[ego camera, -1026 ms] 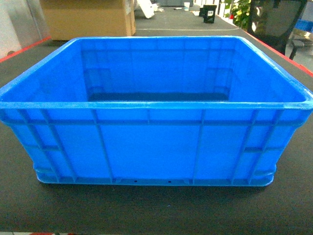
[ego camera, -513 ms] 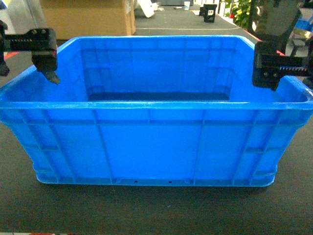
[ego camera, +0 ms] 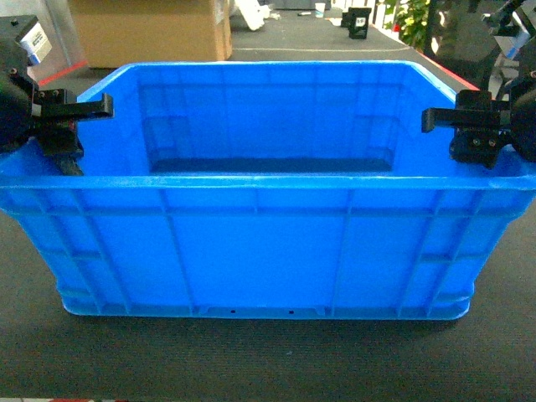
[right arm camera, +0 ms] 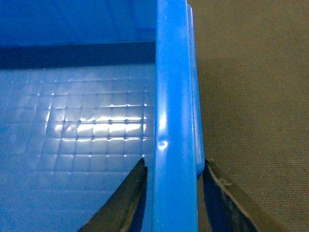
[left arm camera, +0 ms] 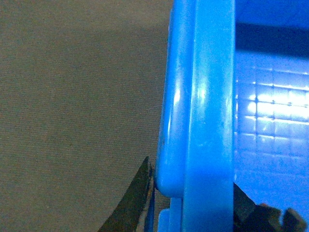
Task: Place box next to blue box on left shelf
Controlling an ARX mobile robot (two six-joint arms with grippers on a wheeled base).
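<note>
The box (ego camera: 268, 243), a large bright-blue crate with ribbed walls, stands on a dark mat right in front of the head camera. My left gripper (ego camera: 71, 134) straddles its left rim: one finger (left arm camera: 140, 193) presses the outside of the rolled rim (left arm camera: 207, 121), the other sits inside. On the opposite rim (right arm camera: 176, 96) my right gripper (ego camera: 469, 134) has a finger on each side, both touching. The grid floor (right arm camera: 82, 130) shows in both wrist views. The left shelf and the other blue box are out of view.
The crate rests on a dark mat-covered table (ego camera: 268, 360) with red lines along its far side edges. A cardboard carton (ego camera: 151, 33) stands at the back left. A dark chair (ego camera: 469, 42) and a green plant (ego camera: 414, 21) are at the back right.
One second ago no gripper was in view. Both then came down at the crate's sides, and now each has dropped onto its rim and closed round it.
</note>
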